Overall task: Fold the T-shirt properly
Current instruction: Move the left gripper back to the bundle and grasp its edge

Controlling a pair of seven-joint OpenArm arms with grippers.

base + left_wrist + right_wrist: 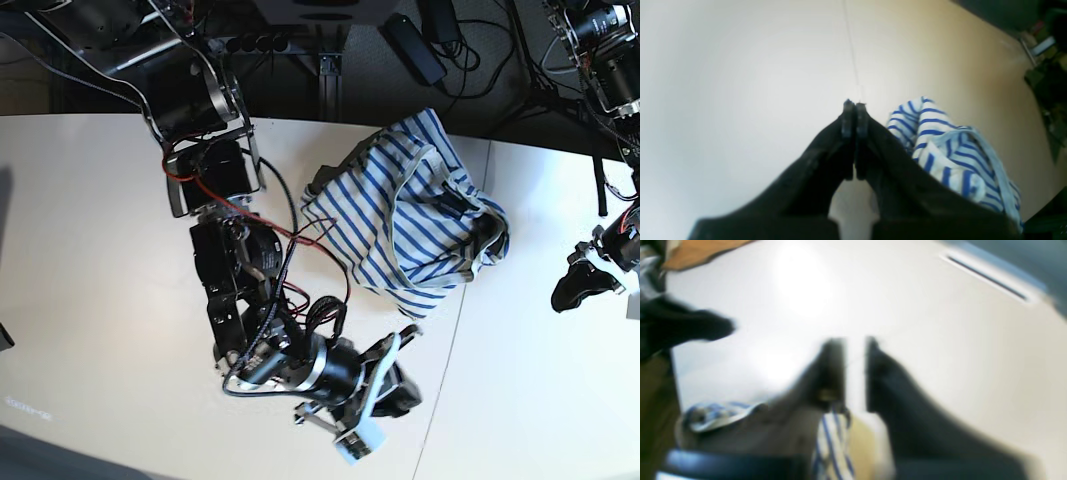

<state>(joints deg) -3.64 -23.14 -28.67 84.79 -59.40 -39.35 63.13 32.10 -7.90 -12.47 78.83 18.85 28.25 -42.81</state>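
Observation:
The T-shirt (410, 215), cream-white with blue stripes, lies crumpled in a heap at the far middle of the white table (90, 260). My right gripper (402, 368) hovers just in front of the heap's near edge. In the blurred right wrist view its fingertips (855, 346) stand a narrow gap apart with bare table between them, and striped cloth (831, 440) shows under the finger bases. My left gripper (572, 290) sits off to the right of the heap. Its fingers (854, 106) are pressed together and empty, with the T-shirt (940, 143) beside them.
Cables, power bricks and arm bases (420, 40) crowd the floor beyond the table's far edge. A seam (445, 370) runs across the tabletop near my right gripper. The right arm's links and red wiring (240, 260) stretch over the table's left middle.

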